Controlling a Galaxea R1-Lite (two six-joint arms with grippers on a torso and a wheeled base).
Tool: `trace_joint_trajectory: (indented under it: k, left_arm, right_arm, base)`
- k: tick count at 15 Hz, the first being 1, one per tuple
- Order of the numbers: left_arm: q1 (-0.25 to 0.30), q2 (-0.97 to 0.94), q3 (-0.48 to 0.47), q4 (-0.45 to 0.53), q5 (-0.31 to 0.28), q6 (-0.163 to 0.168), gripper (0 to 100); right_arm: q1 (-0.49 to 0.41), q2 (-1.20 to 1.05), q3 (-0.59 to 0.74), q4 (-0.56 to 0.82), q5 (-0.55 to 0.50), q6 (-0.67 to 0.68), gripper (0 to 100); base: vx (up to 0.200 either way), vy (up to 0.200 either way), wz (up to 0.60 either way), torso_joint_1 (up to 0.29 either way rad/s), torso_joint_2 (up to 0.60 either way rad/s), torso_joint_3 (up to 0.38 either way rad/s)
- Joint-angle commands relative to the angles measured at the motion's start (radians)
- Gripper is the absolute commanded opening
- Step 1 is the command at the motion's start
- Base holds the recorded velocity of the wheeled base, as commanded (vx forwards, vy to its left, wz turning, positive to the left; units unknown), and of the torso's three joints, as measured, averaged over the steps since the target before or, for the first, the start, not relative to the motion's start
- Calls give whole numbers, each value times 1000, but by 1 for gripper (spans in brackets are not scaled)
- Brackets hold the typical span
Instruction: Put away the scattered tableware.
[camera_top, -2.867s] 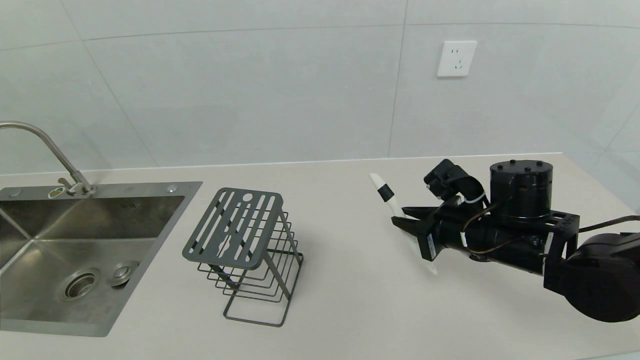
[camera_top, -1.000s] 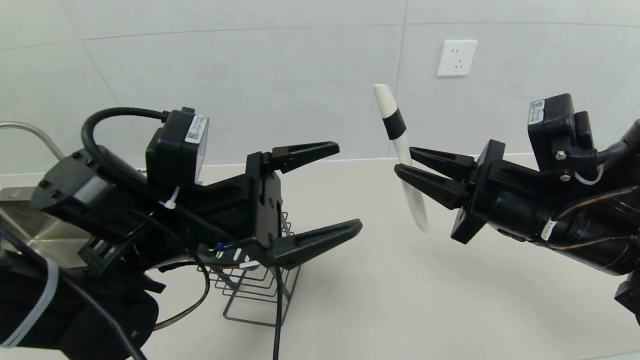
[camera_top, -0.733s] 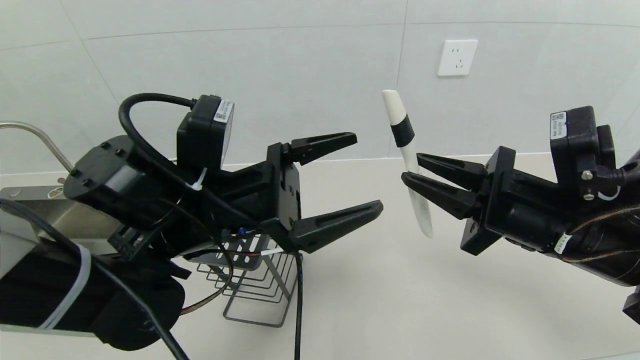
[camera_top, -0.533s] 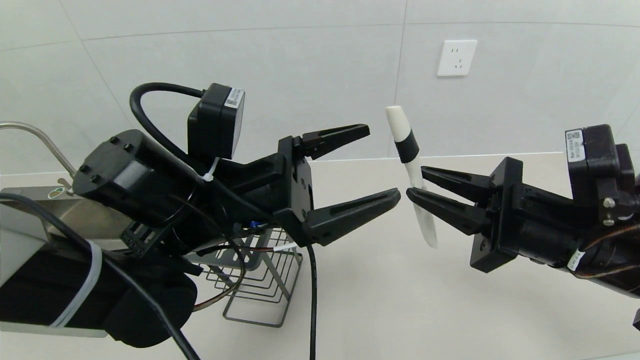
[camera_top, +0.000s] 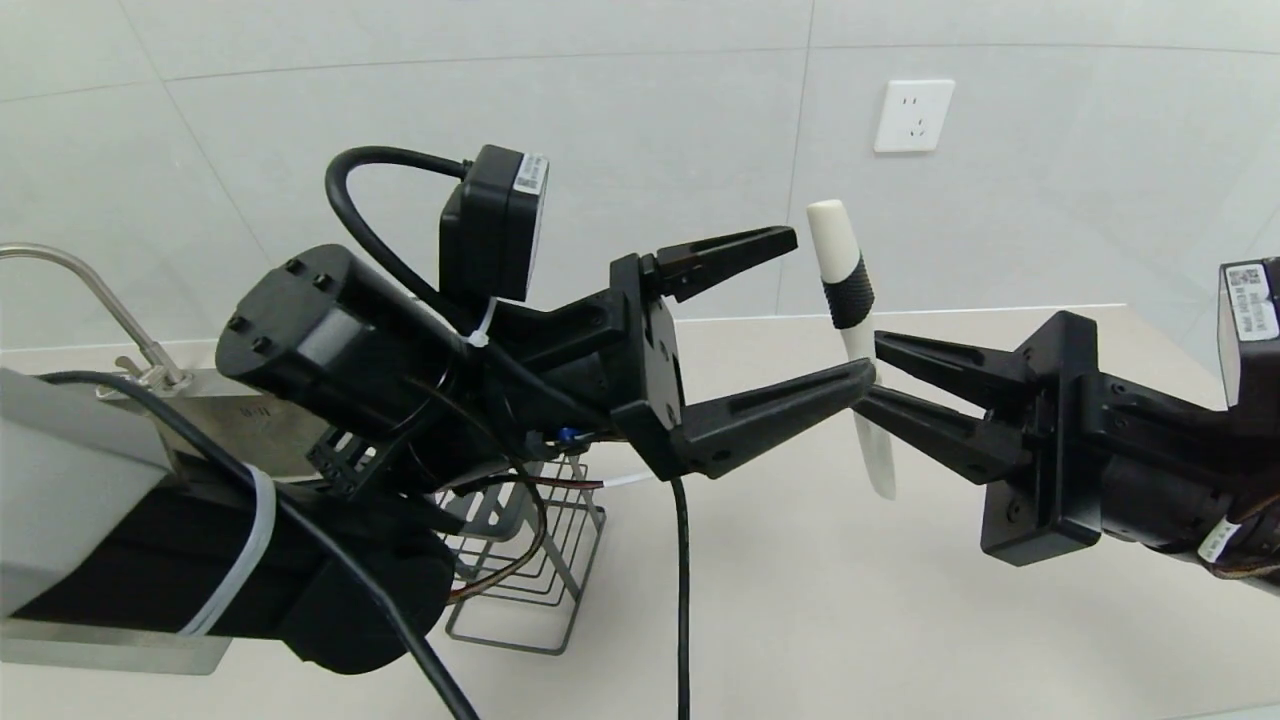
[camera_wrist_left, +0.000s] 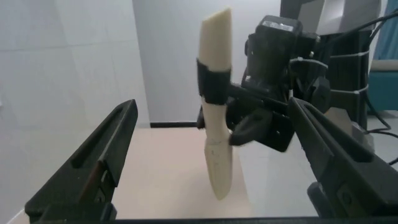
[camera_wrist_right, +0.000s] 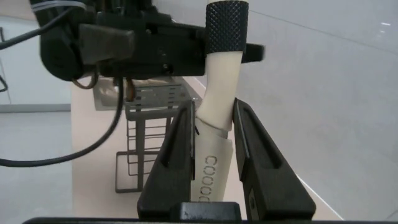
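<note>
L end effector (camera_top: 832, 302) nearer knife (camera_top: 880, 465) (?); rack (camera_top: 560, 560) half-hidden.

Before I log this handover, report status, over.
Right gripper shut on white knife, upright. Left gripper open, flanking it. Wire rack beneath left arm, knife between grippers.

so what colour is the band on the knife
Black band, knurled, on the white knife; clearest in the right wrist view.

The left arm (camera_top: 330, 350) hides most of the wire rack (camera_top: 540, 575), leaving its lower wires, and much of the sink (camera_top: 225, 420); the faucet (camera_top: 95, 290) runs off the edge. The knife (camera_top: 838, 250)'s middle is covered by fingers of the left gripper (camera_top: 830, 305) and right gripper (camera_top: 872, 368); the left one does not touch it.
</note>
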Motion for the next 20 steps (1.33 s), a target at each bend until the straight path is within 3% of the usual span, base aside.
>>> trace_joint_trajectory:
  k: [1, 5, 11, 12, 17, 18, 20]
  left_arm:
    - [-9, 28, -23, 0, 13, 0, 100]
    - [-36, 20, -29, 0, 22, -37, 100]
    - [-63, 17, -45, 0, 19, -44, 100]
    - [-63, 16, -43, 0, 19, -44, 0]
    - [-64, 10, -43, 0, 19, -44, 0]
    - [-64, 7, -43, 0, 19, -44, 0]
    - [-64, 5, -43, 0, 24, -44, 0]
  right_arm:
    - [5, 0, 2, 0, 10, -3, 0]
    - [28, 18, -6, -3, 36, -11, 0]
    - [28, 26, -9, -11, 36, -14, 0]
    - [28, 26, -15, -11, 35, -14, 0]
    - [28, 32, -40, -12, 36, -11, 0]
    - [28, 32, -41, -12, 39, -11, 100]
    - [25, 35, -32, -9, 44, -15, 100]
  base:
    - [0, 0, 0, 0, 0, 0]
    - [0, 0, 0, 0, 0, 0]
    - [0, 0, 0, 0, 0, 0]
    - [0, 0, 0, 0, 0, 0]
    - [0, 0, 0, 0, 0, 0]
    - [0, 0, 0, 0, 0, 0]
    - [0, 0, 0, 0, 0, 0]
